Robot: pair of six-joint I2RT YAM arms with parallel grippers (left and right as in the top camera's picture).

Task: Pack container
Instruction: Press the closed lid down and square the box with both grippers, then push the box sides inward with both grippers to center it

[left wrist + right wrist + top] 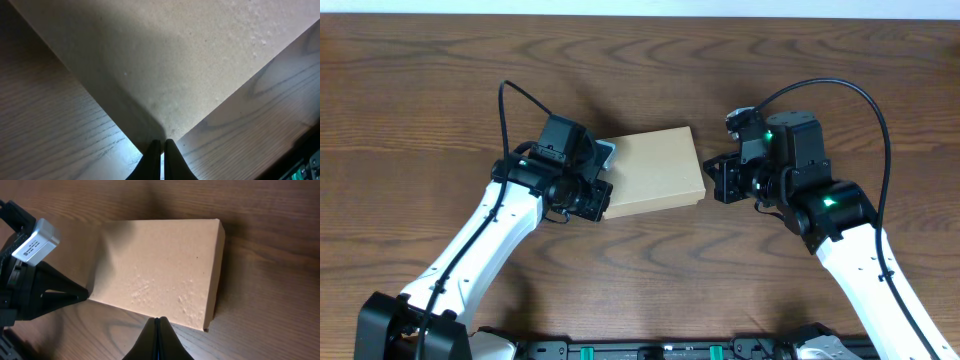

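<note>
The container (655, 170) is a plain tan cardboard box lying flat on the table with its lid closed. It fills the left wrist view (190, 60) and shows in the right wrist view (160, 265). My left gripper (606, 203) is shut and empty, its tips (160, 143) touching the box's near left corner. My right gripper (711, 181) is shut and empty, its tips (157, 320) at the box's right side edge, low to the table. No pens are in view.
The brown wooden table (640, 60) surrounds the box. The left arm's wrist and camera (32, 280) show at the box's left side in the right wrist view. A black rail (650, 350) runs along the front edge.
</note>
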